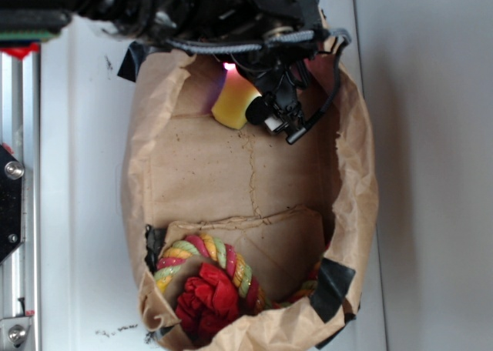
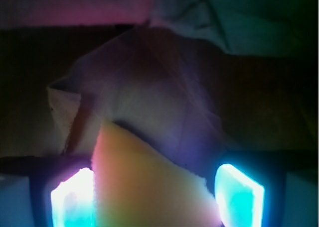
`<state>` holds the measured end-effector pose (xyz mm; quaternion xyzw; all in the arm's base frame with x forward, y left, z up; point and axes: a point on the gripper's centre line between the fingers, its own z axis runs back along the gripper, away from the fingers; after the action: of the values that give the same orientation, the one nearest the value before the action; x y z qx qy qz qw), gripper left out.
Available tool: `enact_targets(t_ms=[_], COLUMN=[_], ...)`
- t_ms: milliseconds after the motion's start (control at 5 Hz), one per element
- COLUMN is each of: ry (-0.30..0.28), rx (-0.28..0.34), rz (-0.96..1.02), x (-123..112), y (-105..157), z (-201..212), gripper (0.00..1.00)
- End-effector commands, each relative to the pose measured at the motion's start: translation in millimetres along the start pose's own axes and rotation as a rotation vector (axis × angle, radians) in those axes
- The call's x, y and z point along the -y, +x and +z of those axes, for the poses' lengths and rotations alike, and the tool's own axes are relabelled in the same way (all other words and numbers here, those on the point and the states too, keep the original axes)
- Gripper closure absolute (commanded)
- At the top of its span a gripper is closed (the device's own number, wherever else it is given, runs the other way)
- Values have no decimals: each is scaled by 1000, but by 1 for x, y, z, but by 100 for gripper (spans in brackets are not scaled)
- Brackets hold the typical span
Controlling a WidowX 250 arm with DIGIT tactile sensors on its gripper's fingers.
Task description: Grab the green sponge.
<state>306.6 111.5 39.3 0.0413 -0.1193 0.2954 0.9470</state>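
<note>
Across your exterior view, a big brown paper bag (image 1: 254,182) lies open on a pale surface (image 1: 424,174), its rolled rim patched with black tape (image 1: 333,285) at the lower right and again at the upper left. You can read no brand, label or writing anywhere on the bag, the arm or the frame; the only marks are small dark scuffs on the pale surface, too small to make out.

At the left edge you see a metal rail (image 1: 15,212) with bolts. From the top, the black arm (image 1: 216,8) reaches down into the bag's upper end, trailing a braided cable (image 1: 231,47).

At the bag's lower end, a braided rope toy (image 1: 204,278) in red, yellow and green lies against the paper wall, well apart from the arm.

At the upper end, the green sponge (image 1: 233,103) shows as a yellow wedge tucked against the bag's back wall, with the gripper (image 1: 262,105) right at it. In your wrist view the sponge (image 2: 144,182) fills the lower middle, only its yellow foam showing, with crumpled paper behind it. The gripper (image 2: 157,199) straddles it: the glowing left fingertip (image 2: 72,199) touches the foam's edge, the right one sits just beside the other edge. You cannot tell whether the pincer is squeezing the foam.
</note>
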Motion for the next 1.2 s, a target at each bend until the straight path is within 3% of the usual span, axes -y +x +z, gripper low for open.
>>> enact_targets(t_ms=[0, 200, 1000], ry=[15, 34, -13], rx=[22, 3, 23], rz=[-9, 13, -21], x=[-2, 0, -2], y=[3, 0, -8], z=[3, -1, 33], gripper=[0, 100, 100])
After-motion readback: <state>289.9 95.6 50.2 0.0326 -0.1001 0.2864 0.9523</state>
